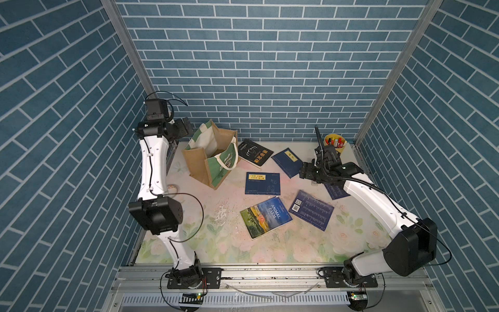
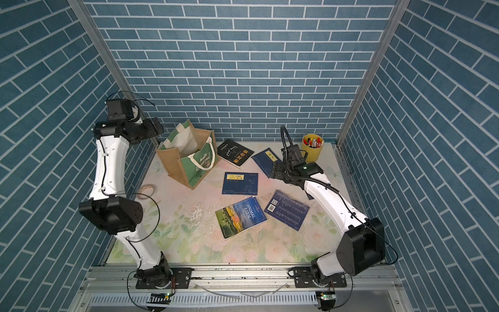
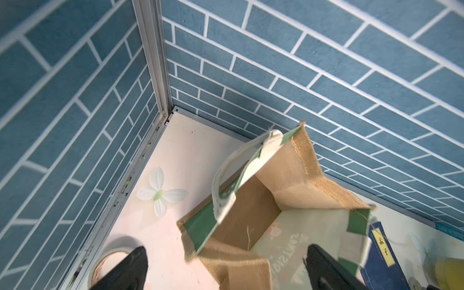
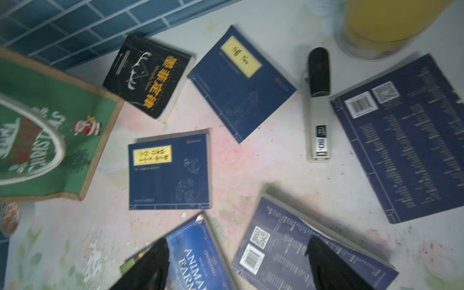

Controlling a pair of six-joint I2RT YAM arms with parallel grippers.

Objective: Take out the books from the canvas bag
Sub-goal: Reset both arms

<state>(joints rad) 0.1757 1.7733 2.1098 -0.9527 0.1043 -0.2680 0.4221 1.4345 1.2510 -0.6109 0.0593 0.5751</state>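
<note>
Left end effector (image 3: pixel 226 248) and right end effector (image 4: pixel 237 239) are noted wide open, empty; the canvas bag (image 1: pixel 213 159) could be tipped if its handle (image 3: pixel 221 180) is snagged.

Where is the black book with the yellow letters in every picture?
In a top view: the black book lies flat, just beside the canvas bag.
In a top view: same spot, beside the canvas bag.
Left wrist view: not in it; the canvas bag is.
Right wrist view: it lies between the canvas bag's green side and a navy book.
Shared landmark: the canvas bag.
</note>
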